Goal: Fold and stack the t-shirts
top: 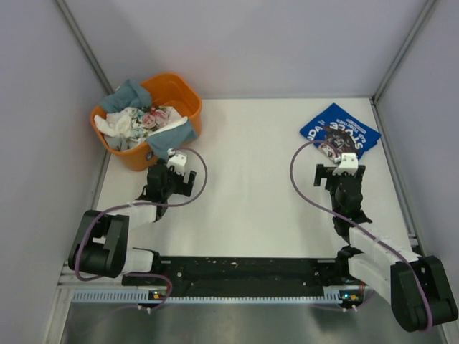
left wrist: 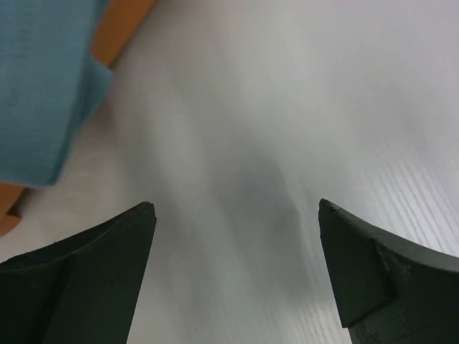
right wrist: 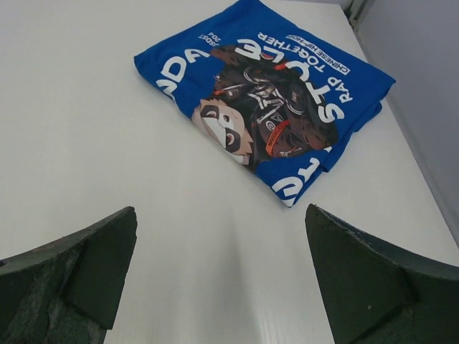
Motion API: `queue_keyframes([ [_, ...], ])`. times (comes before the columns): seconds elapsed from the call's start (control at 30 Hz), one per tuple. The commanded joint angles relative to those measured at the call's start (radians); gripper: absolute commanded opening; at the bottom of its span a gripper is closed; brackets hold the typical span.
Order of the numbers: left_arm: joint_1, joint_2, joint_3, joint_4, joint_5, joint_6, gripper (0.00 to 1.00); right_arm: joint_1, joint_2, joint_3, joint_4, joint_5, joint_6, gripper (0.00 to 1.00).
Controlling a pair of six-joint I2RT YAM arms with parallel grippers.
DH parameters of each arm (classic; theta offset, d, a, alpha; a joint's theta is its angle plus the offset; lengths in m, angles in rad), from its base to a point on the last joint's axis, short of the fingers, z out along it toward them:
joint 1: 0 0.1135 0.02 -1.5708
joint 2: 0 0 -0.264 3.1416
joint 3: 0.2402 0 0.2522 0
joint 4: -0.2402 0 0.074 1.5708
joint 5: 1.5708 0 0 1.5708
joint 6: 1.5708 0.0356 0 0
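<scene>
White tabletop (top: 251,179). Folded royal blue t-shirt (right wrist: 265,100) at far right corner; other t-shirts (top: 136,118) heaped in orange tub (top: 189,94), far left corner. Left fingers (left wrist: 93,272), right fingers (right wrist: 79,279) wide apart, empty. Seemingly between shirts; next needs left reach into tub.

left pincer (left wrist: 237,204) and right pincer (right wrist: 221,208) spread wide

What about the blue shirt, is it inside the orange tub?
No, the blue shirt lies folded on the table, well apart from the orange tub.

The white table (top: 251,179) bears an orange tub (top: 185,92) and an apparently folded blue t-shirt (top: 339,130).
</scene>
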Motion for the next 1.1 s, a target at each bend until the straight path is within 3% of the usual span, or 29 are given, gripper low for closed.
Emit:
queue_keyframes([
  [0.0, 0.029, -0.030, -0.043, 0.397, -0.169, -0.101, 0.99, -0.006, 0.058, -0.064, 0.218, 0.079, 0.060, 0.99],
  [0.07, 0.034, -0.022, -0.037, 0.400, -0.224, -0.120, 0.99, -0.003, 0.105, -0.094, 0.315, 0.090, 0.048, 0.98],
  [0.2, 0.037, 0.010, -0.040, 0.461, -0.321, -0.141, 0.99, -0.004, 0.119, -0.093, 0.331, 0.079, 0.043, 0.98],
  [0.3, 0.043, 0.035, -0.070, 0.541, -0.286, -0.131, 0.99, -0.004, 0.127, -0.088, 0.331, 0.066, 0.041, 0.98],
  [0.67, 0.087, 0.044, -0.064, 0.528, -0.195, -0.154, 0.99, -0.004, 0.159, -0.070, 0.340, 0.043, 0.043, 0.98],
  [1.07, 0.090, 0.044, -0.064, 0.526, -0.189, -0.155, 0.99, -0.004, 0.170, -0.058, 0.328, 0.033, 0.040, 0.98],
])
